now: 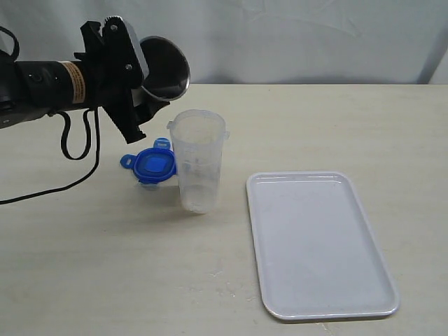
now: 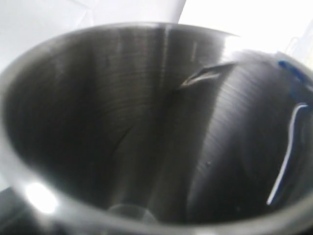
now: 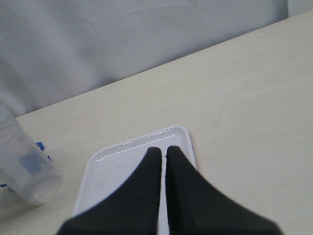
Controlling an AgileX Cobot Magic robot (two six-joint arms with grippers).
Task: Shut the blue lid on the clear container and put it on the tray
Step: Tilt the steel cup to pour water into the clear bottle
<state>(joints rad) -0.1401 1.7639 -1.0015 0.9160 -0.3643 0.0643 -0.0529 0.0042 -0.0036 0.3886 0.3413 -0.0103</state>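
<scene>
The left gripper [image 1: 142,94] clamps a steel cup [image 1: 165,68], which is tipped on its side above the clear container [image 1: 198,161]. The container stands upright and open on the pale table [image 1: 105,266] and looks empty. The blue lid [image 1: 154,166] lies just beside it. The tray [image 1: 318,245] lies apart to the right, and a white cloth [image 1: 294,35] hangs behind.

Only the right wrist view shows the right gripper [image 3: 164,161], its fingers pressed together above the tray. The left wrist view shows the cup's blurred inside, which seems empty.
</scene>
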